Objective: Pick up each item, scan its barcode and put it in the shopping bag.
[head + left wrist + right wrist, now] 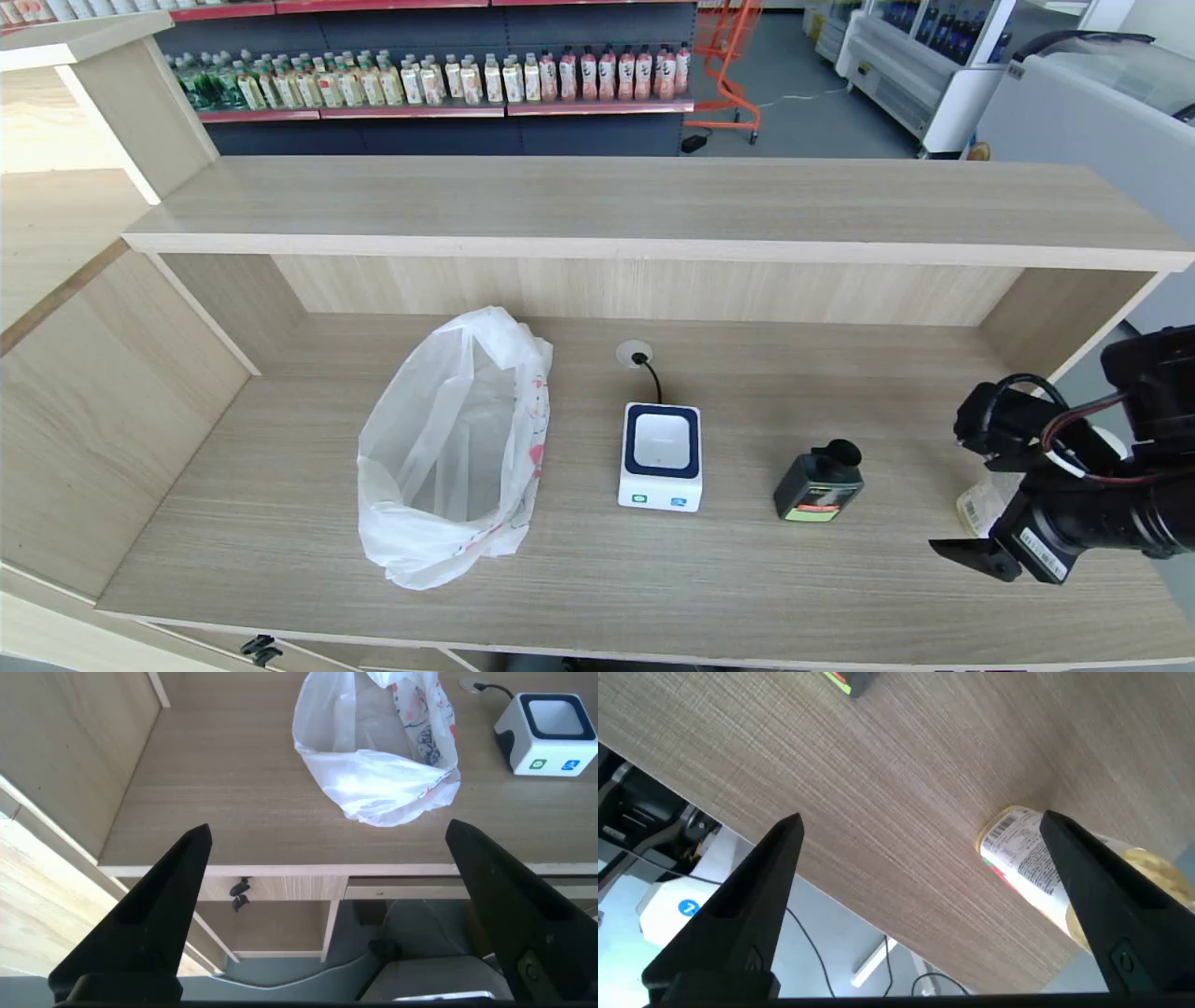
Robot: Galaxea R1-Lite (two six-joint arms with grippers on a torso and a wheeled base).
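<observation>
A white plastic shopping bag (453,457) lies open on the wooden counter (653,579), left of the white barcode scanner (661,455). To the scanner's right stands a dark bottle (819,485) with a black cap. A white container with a barcode label (1035,866) lies at the counter's right end, partly hidden behind my right arm (978,504). My right gripper (920,905) hangs open just above the counter beside that container, holding nothing. My left gripper (327,905) is open and empty, off the counter's front edge, with the bag (374,747) and scanner (547,733) beyond it.
A raised wooden ledge (653,210) runs along the back of the counter and side walls (121,411) close both ends. The scanner's cable goes into a grommet (634,354) behind it. Store shelves of bottles (439,79) stand far behind.
</observation>
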